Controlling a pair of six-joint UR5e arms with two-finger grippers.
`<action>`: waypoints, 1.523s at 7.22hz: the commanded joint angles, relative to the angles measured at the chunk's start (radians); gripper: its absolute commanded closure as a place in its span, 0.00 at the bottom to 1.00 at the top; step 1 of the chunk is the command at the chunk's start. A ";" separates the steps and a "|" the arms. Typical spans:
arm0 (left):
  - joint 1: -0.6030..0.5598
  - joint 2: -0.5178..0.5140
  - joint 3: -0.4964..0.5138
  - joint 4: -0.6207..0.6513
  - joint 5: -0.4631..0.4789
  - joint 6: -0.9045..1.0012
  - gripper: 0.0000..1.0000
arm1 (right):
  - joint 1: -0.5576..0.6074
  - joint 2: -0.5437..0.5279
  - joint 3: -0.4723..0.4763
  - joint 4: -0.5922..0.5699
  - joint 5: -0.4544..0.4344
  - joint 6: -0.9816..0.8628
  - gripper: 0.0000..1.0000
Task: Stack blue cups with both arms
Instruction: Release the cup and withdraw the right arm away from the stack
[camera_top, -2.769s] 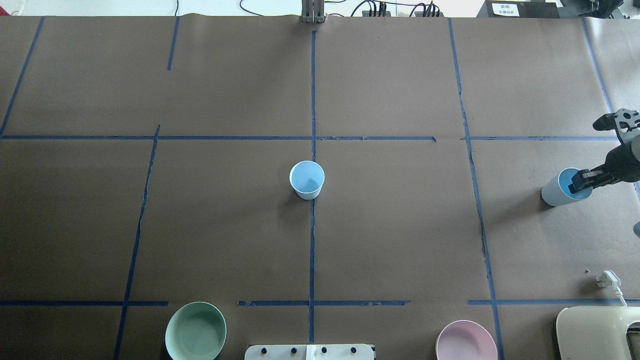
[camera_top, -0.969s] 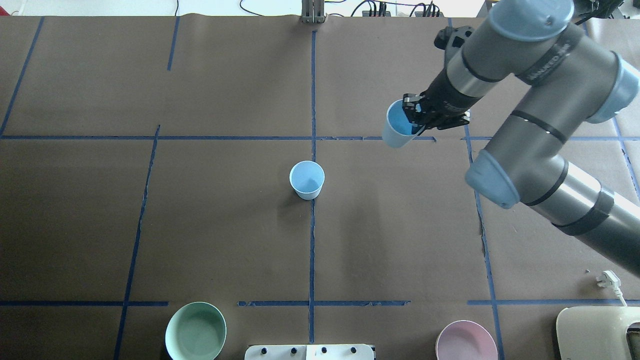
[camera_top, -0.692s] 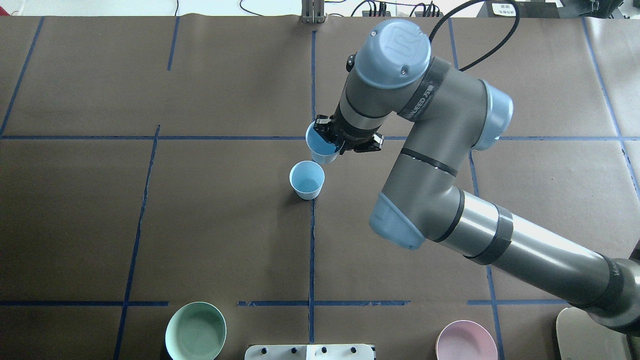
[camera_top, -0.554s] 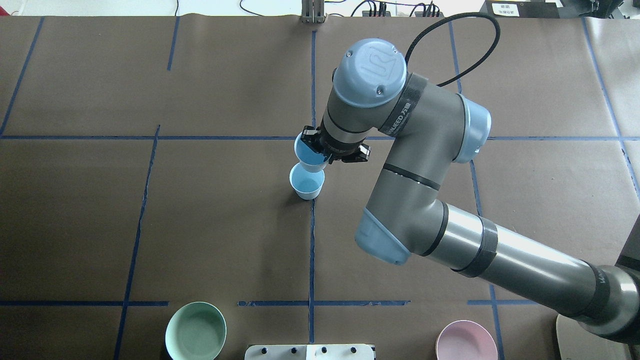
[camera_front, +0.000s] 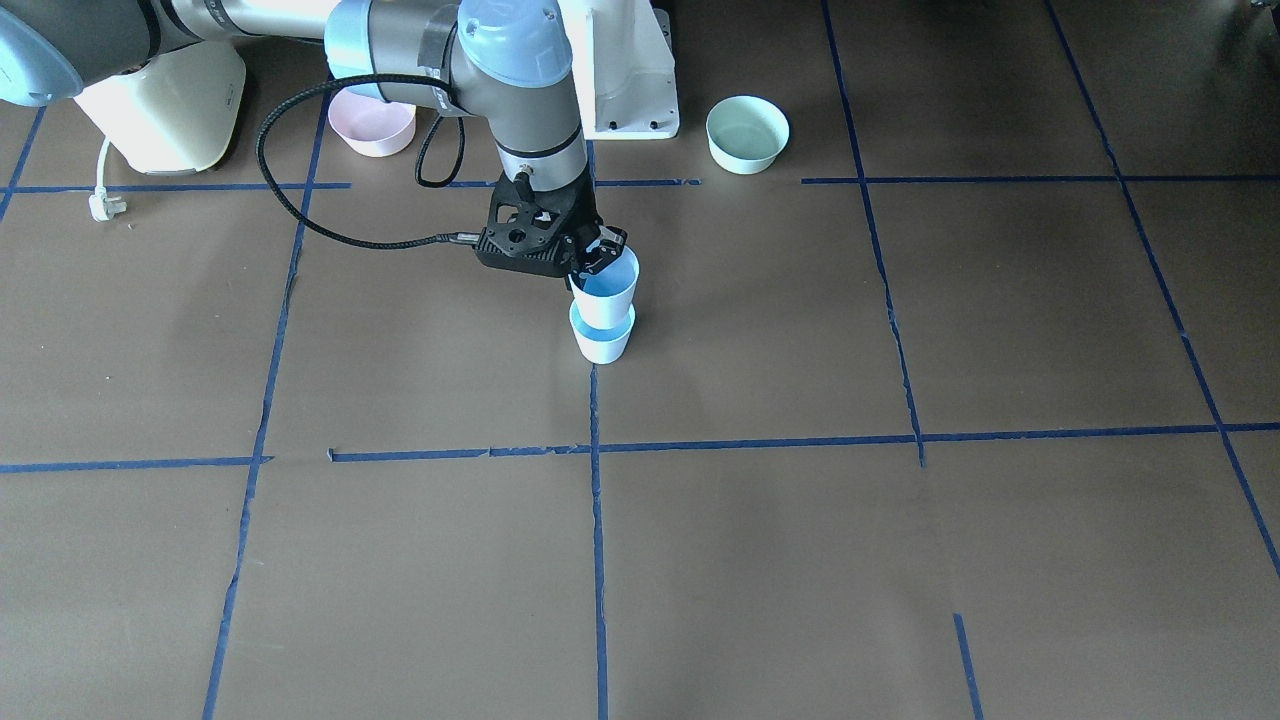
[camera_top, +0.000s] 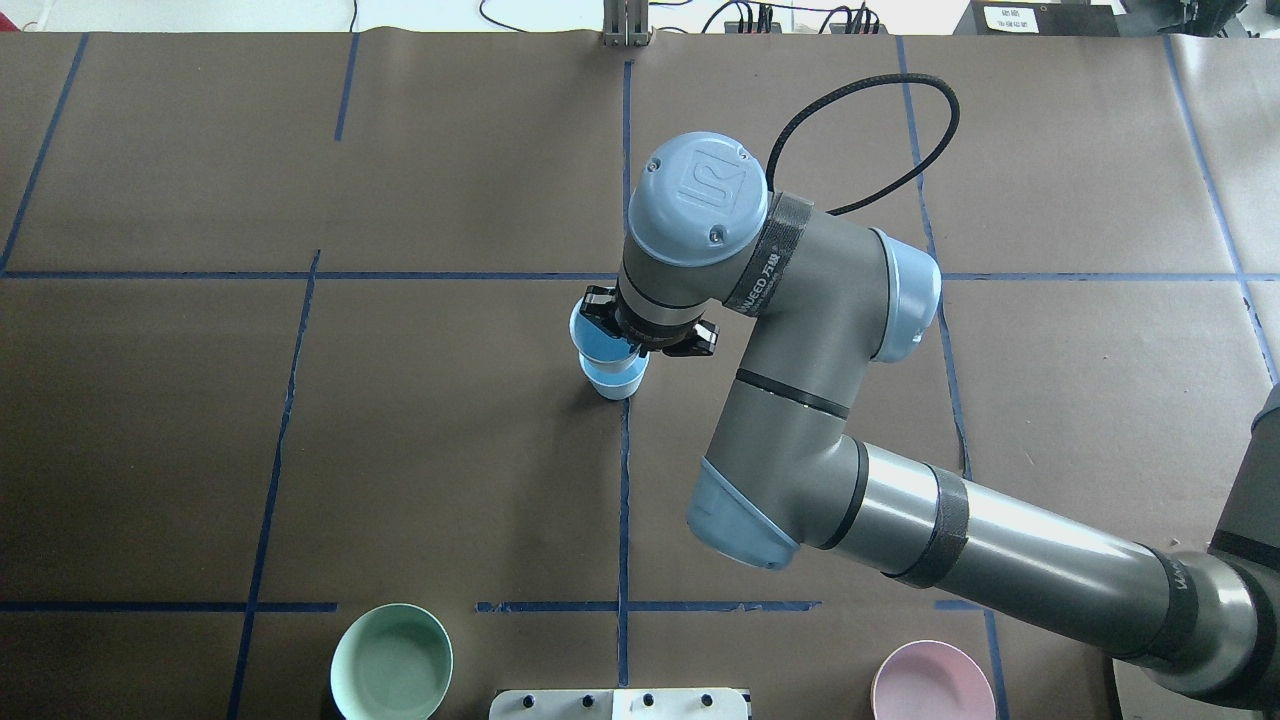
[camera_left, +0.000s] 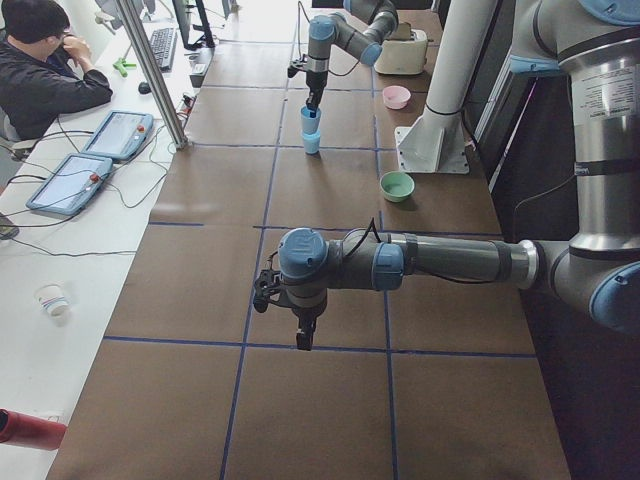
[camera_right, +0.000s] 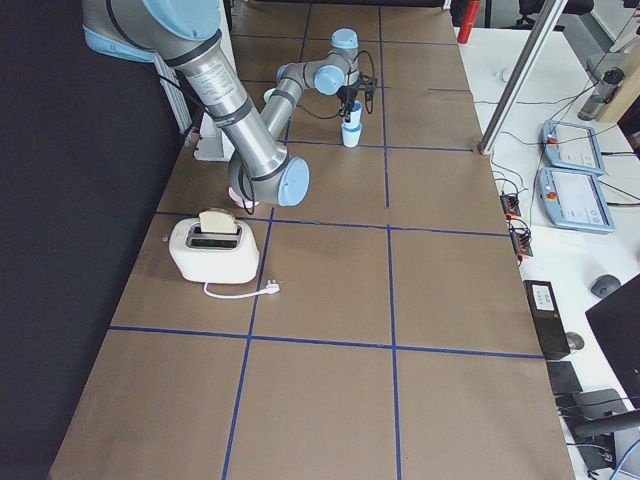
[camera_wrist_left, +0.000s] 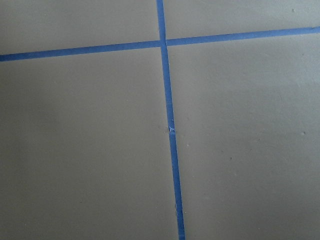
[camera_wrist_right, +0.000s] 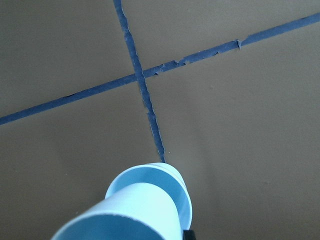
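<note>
One blue cup (camera_front: 602, 340) stands upright at the table's centre on a blue tape line; it also shows in the overhead view (camera_top: 617, 381). My right gripper (camera_front: 592, 263) is shut on the rim of the second blue cup (camera_front: 609, 291), one finger inside it. It holds this cup upright with the base sunk into the standing cup. The right wrist view shows the held cup (camera_wrist_right: 125, 215) entering the lower cup's rim (camera_wrist_right: 186, 200). My left gripper (camera_left: 303, 337) hangs over bare table far from the cups; I cannot tell whether it is open or shut.
A mint-green bowl (camera_top: 391, 662) and a pink bowl (camera_top: 933, 682) sit at the robot's edge, either side of the white pedestal (camera_front: 625, 70). A toaster (camera_right: 213, 248) with its plug lies on the right side. An operator (camera_left: 40, 60) sits beyond the far edge.
My right arm carried the cup from the table's right edge to the centre and lowered it into the standing cup. The standing cup has not moved.
</note>
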 joint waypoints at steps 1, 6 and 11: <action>0.000 0.000 0.000 0.000 0.000 0.000 0.00 | 0.001 0.000 -0.008 0.003 -0.001 -0.003 0.00; 0.000 0.000 0.005 -0.008 0.003 0.011 0.00 | 0.233 -0.063 -0.012 -0.001 0.222 -0.284 0.00; -0.001 0.003 0.015 -0.006 0.000 0.011 0.00 | 0.705 -0.472 -0.011 0.000 0.480 -1.161 0.00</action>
